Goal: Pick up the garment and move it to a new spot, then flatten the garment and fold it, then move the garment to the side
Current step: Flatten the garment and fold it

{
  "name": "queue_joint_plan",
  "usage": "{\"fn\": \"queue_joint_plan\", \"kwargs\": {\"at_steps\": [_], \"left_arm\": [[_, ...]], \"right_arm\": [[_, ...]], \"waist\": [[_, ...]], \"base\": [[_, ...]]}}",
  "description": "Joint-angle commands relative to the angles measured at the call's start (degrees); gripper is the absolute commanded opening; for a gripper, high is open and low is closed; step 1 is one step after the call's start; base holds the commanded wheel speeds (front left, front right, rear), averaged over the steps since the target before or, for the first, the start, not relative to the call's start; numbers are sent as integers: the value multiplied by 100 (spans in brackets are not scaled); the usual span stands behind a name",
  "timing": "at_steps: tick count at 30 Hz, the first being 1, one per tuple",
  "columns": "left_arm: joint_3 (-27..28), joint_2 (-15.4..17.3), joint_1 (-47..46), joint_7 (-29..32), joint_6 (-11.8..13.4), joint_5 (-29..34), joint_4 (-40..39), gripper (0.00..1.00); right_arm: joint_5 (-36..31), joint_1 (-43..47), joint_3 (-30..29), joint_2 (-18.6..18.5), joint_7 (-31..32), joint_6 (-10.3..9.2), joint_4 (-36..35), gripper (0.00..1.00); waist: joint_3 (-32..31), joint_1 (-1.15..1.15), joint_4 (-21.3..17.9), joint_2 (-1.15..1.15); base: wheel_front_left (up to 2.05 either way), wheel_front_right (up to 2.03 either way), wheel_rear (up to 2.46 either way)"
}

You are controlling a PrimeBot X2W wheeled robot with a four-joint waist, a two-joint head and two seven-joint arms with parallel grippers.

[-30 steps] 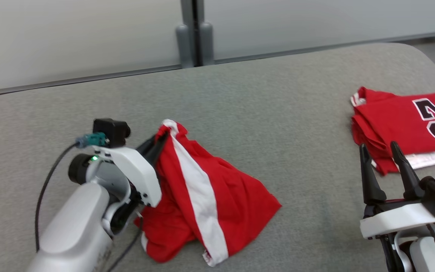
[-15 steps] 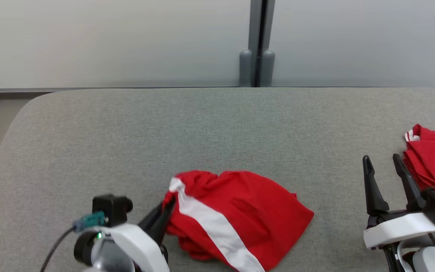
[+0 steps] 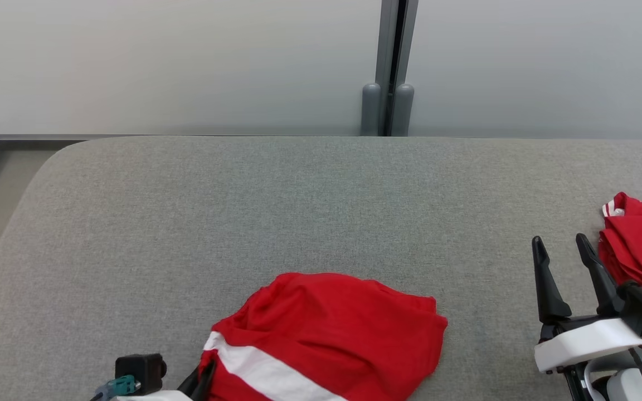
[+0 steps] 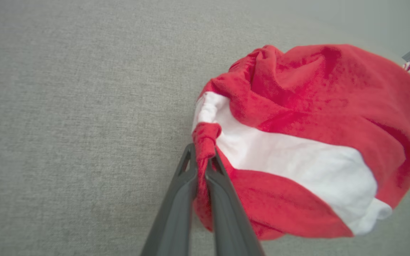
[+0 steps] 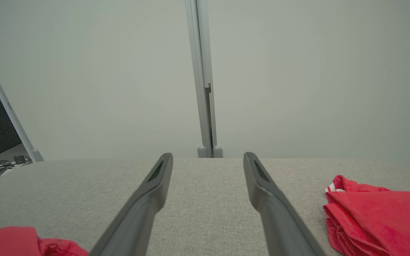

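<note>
the red garment (image 4: 315,117) with the broad white stripe lies bunched on the grey padded table (image 3: 298,195). your left gripper (image 4: 200,156) has its jaws pinched shut on a twisted red edge of it, right where the white stripe ends. in the left wrist view, the rest of the cloth spreads ahead of those jaws and to their right as a rumpled mound resting on the table. to the left of the fingers you see bare grey surface. in the head view the pinched edge sits at the bottom of the frame, with the mound beyond the fingertips and to their right.

your right gripper (image 3: 559,240) stands well apart from that garment, jaws wide open with nothing between them, fingers pointing toward the far edge of the table. just beside its right finger and a little ahead lies a second red garment (image 3: 638,245), folded, with white trim at one corner. in the right wrist view, a grey post (image 5: 205,89) rises straight ahead between the open jaws, against the pale wall (image 5: 84,71) behind the table.
</note>
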Motion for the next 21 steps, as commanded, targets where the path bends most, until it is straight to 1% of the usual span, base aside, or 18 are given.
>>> {"fn": "queue_joint_plan", "kwargs": {"at_steps": [1,2,3,4,5,6,7,8,9,13,17,21], "left_arm": [[67,4,22,-139,35,43,300,0],[88,-36,2,-197,27,17,422,2],[116,-64,-21,-261,12,-10,558,7],[116,-64,-21,-261,12,-10,558,7],[135,-87,-38,-308,1,-31,690,15],[146,-93,-61,-340,-4,-26,805,27],[146,-110,-90,-375,-22,-23,903,44],[153,-163,-120,-417,-61,-71,947,100],[168,-200,-146,-452,-97,-101,979,100],[204,-117,-238,-575,-83,-14,927,100],[285,46,-325,-821,-36,152,545,100],[483,176,-364,-1304,56,318,61,100]], "right_arm": [[30,45,8,-39,-26,1,10,100],[36,50,14,-38,-26,1,15,100],[37,53,27,-36,-26,1,19,100],[37,53,27,-36,-26,1,19,100],[45,53,39,-37,-26,1,27,100],[51,48,55,-37,-26,1,35,100],[48,41,65,-40,-26,1,44,100],[51,34,58,-50,-26,1,45,100],[56,32,56,-56,-26,1,43,100],[65,67,50,-69,-26,1,56,100],[73,92,42,-68,-26,1,58,100],[72,137,47,-40,-26,1,43,100]], "waist": [[-2,0,-34,0],[-2,0,-46,0],[-4,0,-61,0],[-4,0,-61,0],[-8,0,-78,0],[-11,0,-100,0],[-14,0,-120,0],[-16,0,-134,0],[-23,0,-147,0],[-59,0,-189,0],[-96,0,-202,0],[-129,0,-218,0]], "base": [[0,0,0],[0,0,0],[0,0,0],[0,0,0],[0,0,0],[0,0,0],[0,0,0],[0,0,0],[0,0,0],[0,0,0],[0,0,0],[0,0,0]]}}
